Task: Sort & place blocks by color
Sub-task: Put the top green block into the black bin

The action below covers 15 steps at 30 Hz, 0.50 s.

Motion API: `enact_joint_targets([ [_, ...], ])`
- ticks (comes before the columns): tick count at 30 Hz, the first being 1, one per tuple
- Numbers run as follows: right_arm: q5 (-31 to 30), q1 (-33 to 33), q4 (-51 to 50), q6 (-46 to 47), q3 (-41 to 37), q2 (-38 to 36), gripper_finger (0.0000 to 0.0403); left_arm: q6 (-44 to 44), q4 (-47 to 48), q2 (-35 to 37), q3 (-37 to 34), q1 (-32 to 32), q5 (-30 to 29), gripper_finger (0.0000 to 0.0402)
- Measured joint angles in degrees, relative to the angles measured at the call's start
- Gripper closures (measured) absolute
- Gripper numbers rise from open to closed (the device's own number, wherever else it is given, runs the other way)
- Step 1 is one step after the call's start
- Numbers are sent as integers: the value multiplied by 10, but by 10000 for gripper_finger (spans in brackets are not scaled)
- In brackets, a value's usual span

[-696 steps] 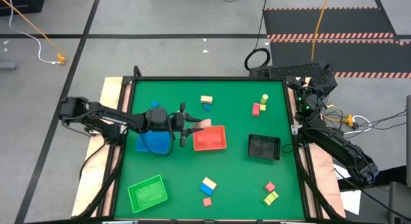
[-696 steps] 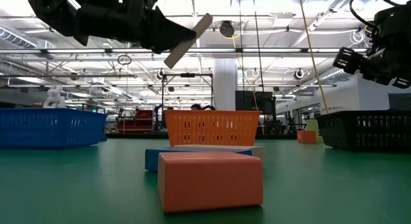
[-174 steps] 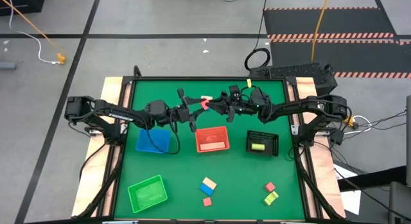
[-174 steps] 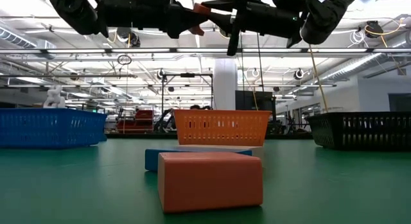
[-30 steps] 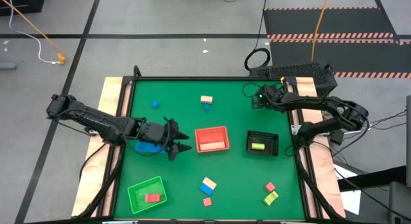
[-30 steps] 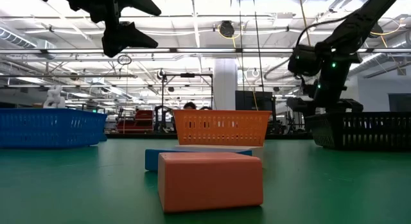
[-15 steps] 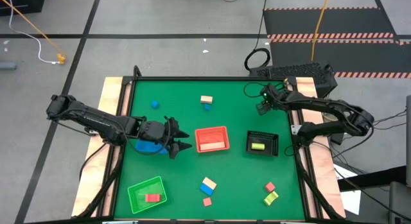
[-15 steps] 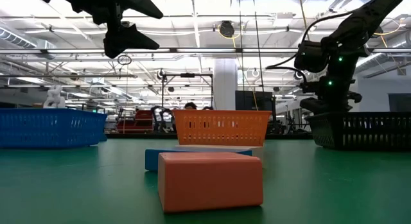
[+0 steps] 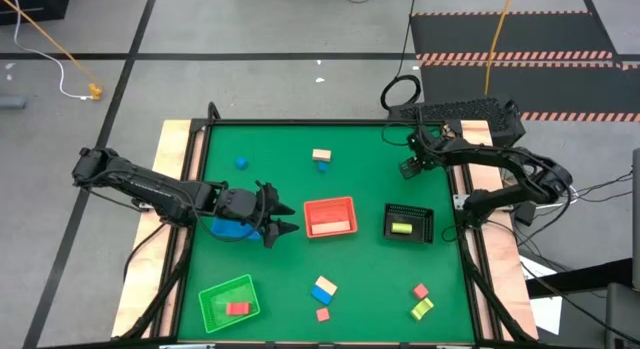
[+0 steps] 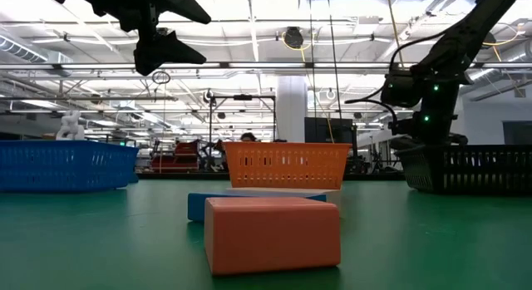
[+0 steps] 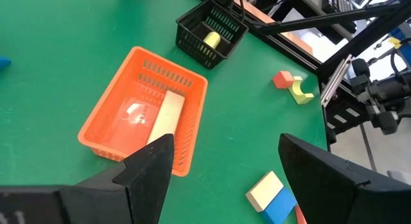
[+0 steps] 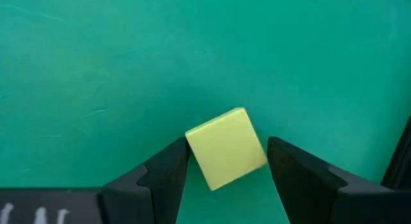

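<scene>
No legible writing shows on any item. The red tray (image 9: 329, 217) at table centre holds a pale tan bar (image 11: 164, 116), long axis parallel to the tray's long walls. The green tray (image 9: 229, 300) holds a red block (image 9: 237, 308); the black tray (image 9: 410, 225) holds a yellow-green block (image 9: 401, 228). The left gripper (image 9: 283, 221), fingers spread and empty, hovers beside the blue tray (image 9: 232, 229). The right gripper (image 12: 223, 179), fingers apart, straddles a yellow block (image 12: 226, 148) lying skewed on the mat near the far right corner.
</scene>
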<state>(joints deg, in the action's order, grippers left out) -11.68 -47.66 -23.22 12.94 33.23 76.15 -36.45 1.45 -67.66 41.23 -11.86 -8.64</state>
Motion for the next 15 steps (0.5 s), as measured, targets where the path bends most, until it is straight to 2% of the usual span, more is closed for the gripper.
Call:
enact_joint_targets([
  [5, 3, 0, 10, -15, 0, 23, 207, 0, 0, 0, 0, 0, 0, 119],
  [12, 25, 1, 10, 12, 0, 21, 285, -1, -2, 0, 0, 0, 0, 119],
  [15, 24, 5, 6, 23, 0, 18, 287, -3, -4, 0, 0, 0, 0, 119],
])
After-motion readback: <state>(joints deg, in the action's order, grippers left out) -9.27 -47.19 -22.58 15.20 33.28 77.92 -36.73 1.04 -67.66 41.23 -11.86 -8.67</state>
